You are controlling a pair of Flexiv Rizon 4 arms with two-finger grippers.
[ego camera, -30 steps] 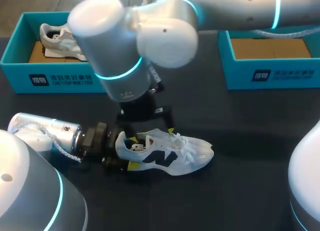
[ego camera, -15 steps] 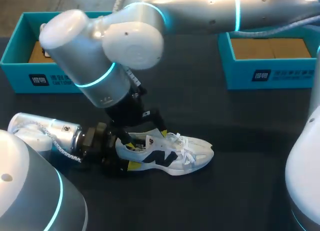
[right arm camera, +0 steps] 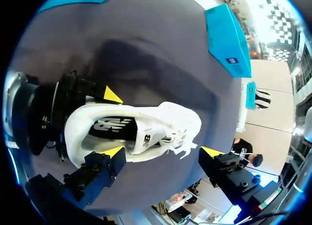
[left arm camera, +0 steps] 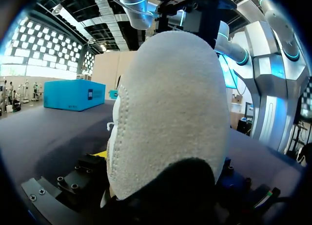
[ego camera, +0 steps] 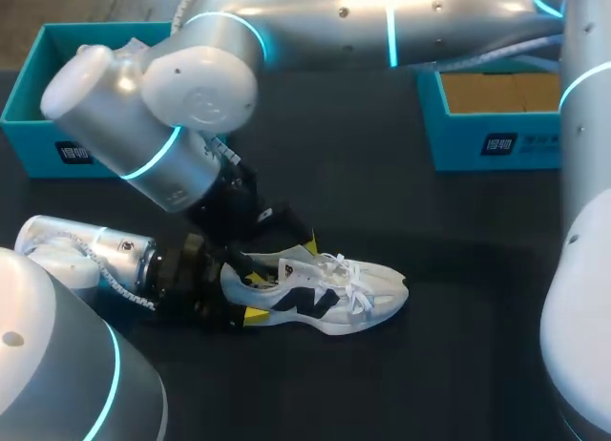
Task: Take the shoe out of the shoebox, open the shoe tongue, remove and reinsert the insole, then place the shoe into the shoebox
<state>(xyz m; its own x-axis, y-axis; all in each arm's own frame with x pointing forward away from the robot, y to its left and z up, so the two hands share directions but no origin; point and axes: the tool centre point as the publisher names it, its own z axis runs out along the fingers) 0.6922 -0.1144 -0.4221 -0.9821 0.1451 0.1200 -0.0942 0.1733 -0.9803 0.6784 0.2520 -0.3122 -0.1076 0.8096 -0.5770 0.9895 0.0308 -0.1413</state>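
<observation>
A white sneaker (ego camera: 329,293) with a dark side logo lies on the black table, toe pointing right. My left gripper (ego camera: 229,290) is at its heel, with one yellow-tipped finger on each side, shut on the shoe. In the left wrist view the sneaker's heel (left arm camera: 168,113) fills the space between the fingers. My right arm reaches across from the right, and its gripper (ego camera: 277,252) hangs open just above the shoe's heel opening. In the right wrist view the sneaker (right arm camera: 134,132) lies ahead of the right gripper (right arm camera: 162,151), with the dark insole (right arm camera: 109,128) showing inside it.
A teal shoebox (ego camera: 57,150) stands at the back left, partly hidden by my right arm. A second teal box (ego camera: 496,140) with a cardboard bottom stands at the back right. Bare black table lies in front of and to the right of the sneaker.
My right arm has swung to the left and tilted, bringing its gripper lower over the heel opening. The sneaker and my left gripper have stayed where they were.
</observation>
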